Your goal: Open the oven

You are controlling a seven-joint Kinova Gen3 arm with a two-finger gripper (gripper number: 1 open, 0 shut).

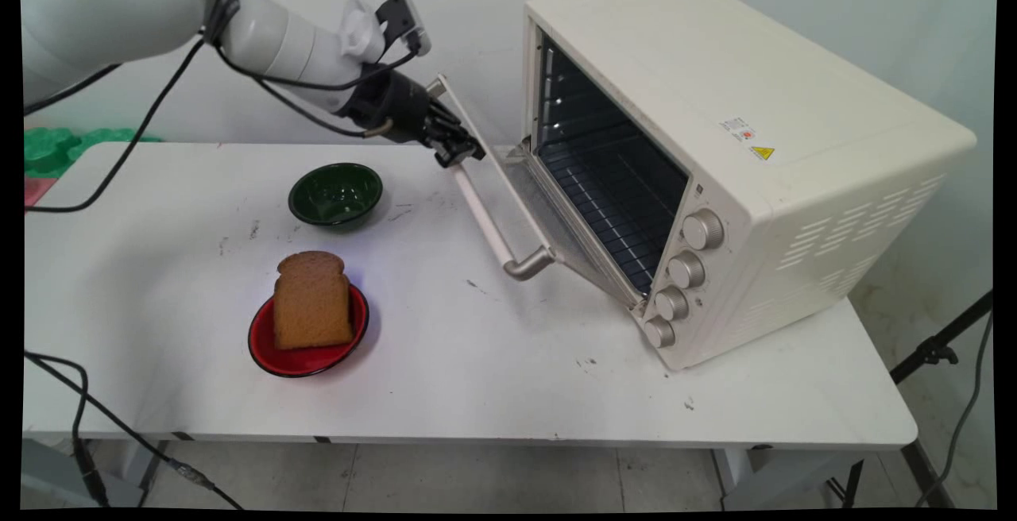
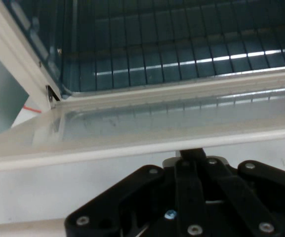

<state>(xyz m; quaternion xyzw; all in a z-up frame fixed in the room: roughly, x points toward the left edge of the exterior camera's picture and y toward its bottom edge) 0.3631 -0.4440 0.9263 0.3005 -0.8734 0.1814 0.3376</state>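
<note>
The black gripper (image 1: 459,149) sits at the far end of the oven door's handle (image 1: 493,223), up against the door's (image 1: 528,203) outer edge toward the bench's far side. Whether the fingers are clenched on the handle or released cannot be told: in the main view they merge into a dark clump at the bar, and in the hand view only the black linkage (image 2: 191,202) rises from the bottom edge, with the tips hidden behind the pale rim of the door (image 2: 132,148). The cream toaster oven (image 1: 715,156) stands on the right half of the white bench (image 1: 477,378), turned at an angle so that its front faces the bench's left side. Its door hangs partly lowered, sloping down and out from the hinge, and the wire rack (image 1: 612,203) inside shows through the opening; the hand view looks across the door's glass into the same dark cavity with its rack (image 2: 182,54). Four round knobs (image 1: 682,279) run down the oven's front on the near side. A dark green bowl (image 1: 335,194) sits left of the door, well apart from the gripper. Nearer the front edge, a slice of brown bread (image 1: 311,300) leans on a red plate (image 1: 274,350).
</note>
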